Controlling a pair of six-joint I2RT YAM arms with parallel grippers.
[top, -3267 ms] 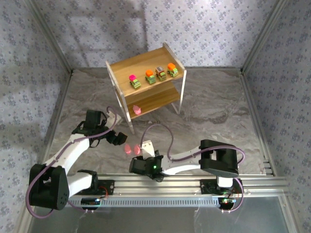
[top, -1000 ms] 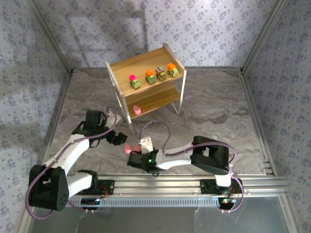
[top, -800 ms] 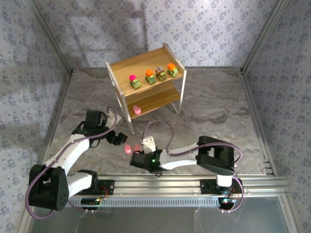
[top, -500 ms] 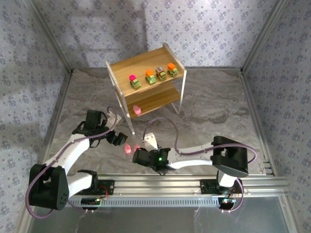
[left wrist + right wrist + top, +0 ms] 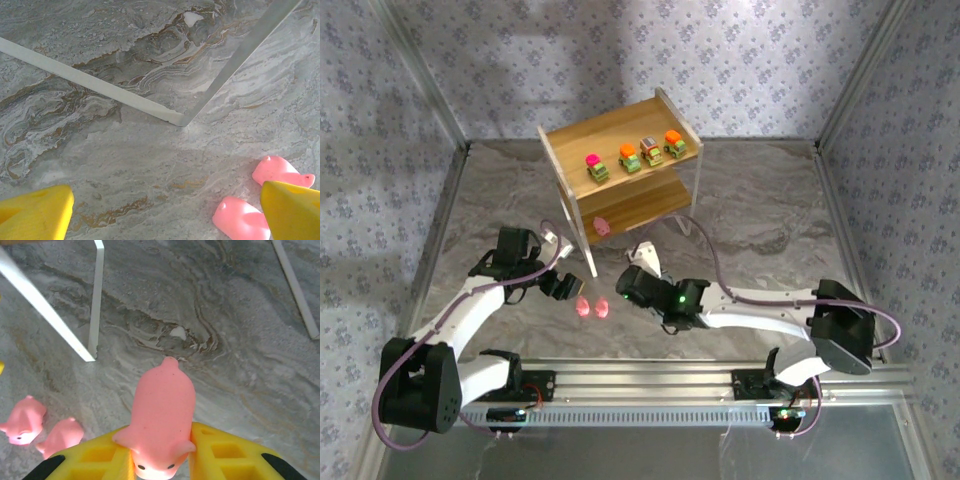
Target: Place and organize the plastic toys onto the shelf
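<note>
Fingers (image 5: 225,452) of my right gripper (image 5: 160,442) clamp a pink figure (image 5: 161,405) near the front legs of the shelf (image 5: 620,135). Grip looks shallow, perhaps; brushing the lower tier could dislodge it.

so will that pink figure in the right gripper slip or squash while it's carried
The pink figure looks glossy and rounded, so it could slip; the right gripper pinches only one end. It seems small and probably light. Once released, its rounded body might topple.
</note>
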